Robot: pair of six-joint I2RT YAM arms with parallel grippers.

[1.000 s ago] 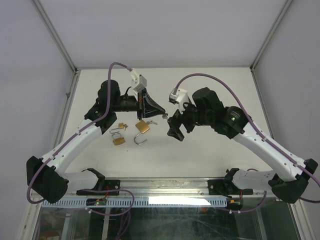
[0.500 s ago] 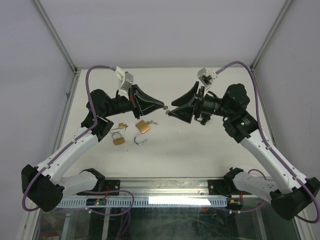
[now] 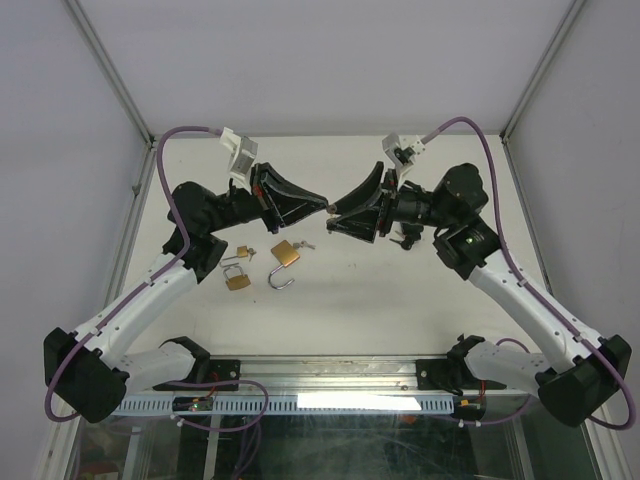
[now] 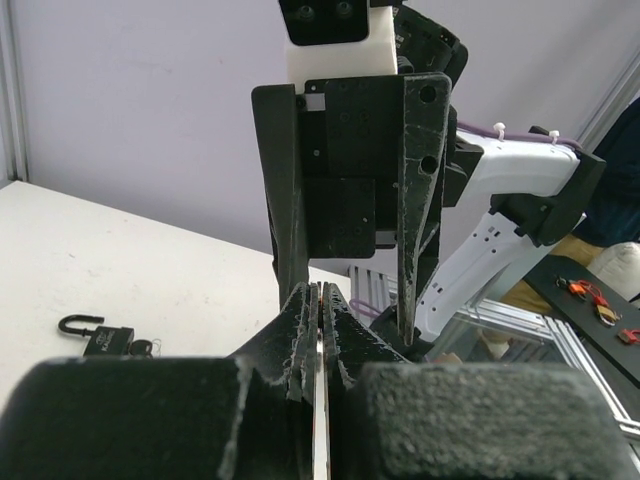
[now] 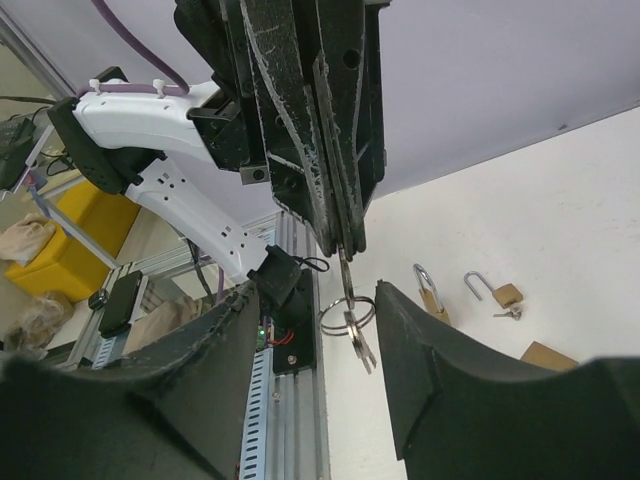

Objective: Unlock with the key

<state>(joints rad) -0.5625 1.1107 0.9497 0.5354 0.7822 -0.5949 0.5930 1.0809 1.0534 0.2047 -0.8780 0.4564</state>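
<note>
Above table [image 3: 400, 300] | L pincer [image 4: 318, 292] clamped on key [image 5: 345, 266] | R pincer [image 5: 320, 295] half-spread astride it

No text, brand or number can be read anywhere, not even on the padlock [image 4: 108, 343] body.

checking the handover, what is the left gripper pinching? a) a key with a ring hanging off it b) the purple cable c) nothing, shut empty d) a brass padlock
a: the left gripper is shut on the key, whose ring dangles between the open fingers of the right gripper, while the open padlock lies on the table.
</note>
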